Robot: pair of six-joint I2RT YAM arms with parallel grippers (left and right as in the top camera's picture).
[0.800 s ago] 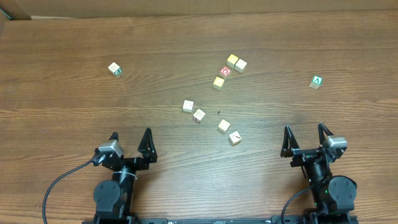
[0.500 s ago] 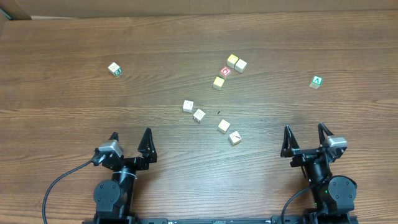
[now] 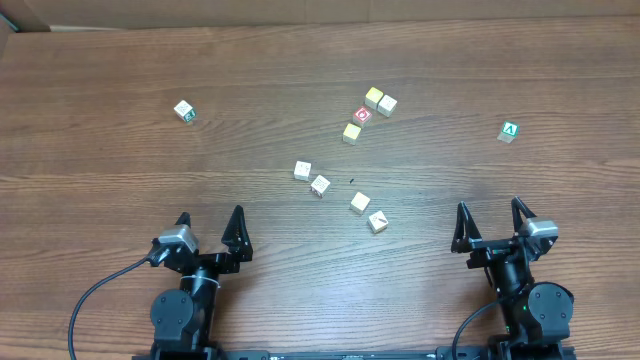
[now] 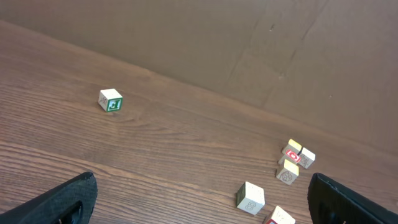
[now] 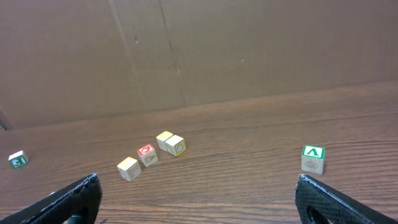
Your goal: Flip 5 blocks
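Nothing has shifted since the earlier overhead frames: both arms sit parked at the near edge of the table [image 3: 120, 60], and every cube lies where it was. On the left arm, the left gripper [image 3: 210, 217] has its fingers spread wide with nothing between them, and the right gripper [image 3: 490, 207] likewise stands wide apart and empty. All the blocks [image 3: 320, 185] are scattered on the wood beyond the two arms, well apart from both. Four form a loose diagonal run near the middle, ending in a dark-marked block [image 3: 378, 221] nearest the right arm. Farther back, a touching pair [image 3: 374, 97] sits just beside the red-ringed cube [image 3: 363, 115], with a yellowish block [image 3: 352, 132] close on its near side. One green-marked cube [image 3: 184, 111] lies far to the left, and a second green-marked cube [image 3: 510, 131] far to the right.
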